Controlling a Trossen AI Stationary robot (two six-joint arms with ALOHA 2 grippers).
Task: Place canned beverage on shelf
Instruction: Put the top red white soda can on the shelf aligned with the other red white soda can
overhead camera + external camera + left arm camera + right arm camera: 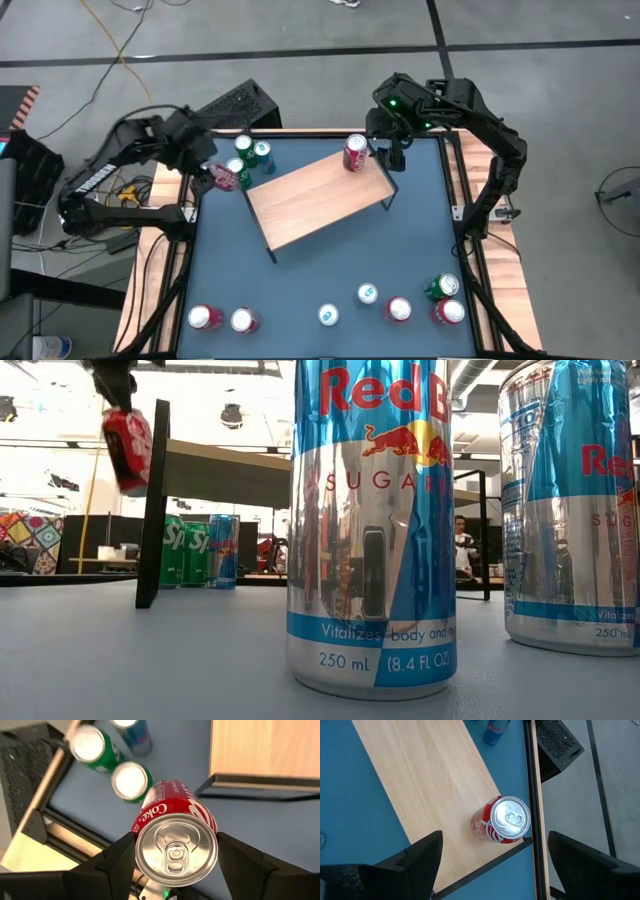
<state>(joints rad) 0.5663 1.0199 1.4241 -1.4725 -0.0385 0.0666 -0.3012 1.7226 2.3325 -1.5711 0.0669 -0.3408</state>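
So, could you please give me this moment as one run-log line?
left gripper: shut on Coke can, aloft beside shelf | right gripper: open above red can on shelf

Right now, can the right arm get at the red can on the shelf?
Probably yes. The right hand hangs open above the red can, which stands upright alone at the shelf corner; nothing blocks a straight descent.

Left claw (215, 176) clamped and raised; right claw (388, 152) spread wide, hovering.

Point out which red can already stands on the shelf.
The red can at the shelf's far corner, under the open right pincer; the others are elsewhere.
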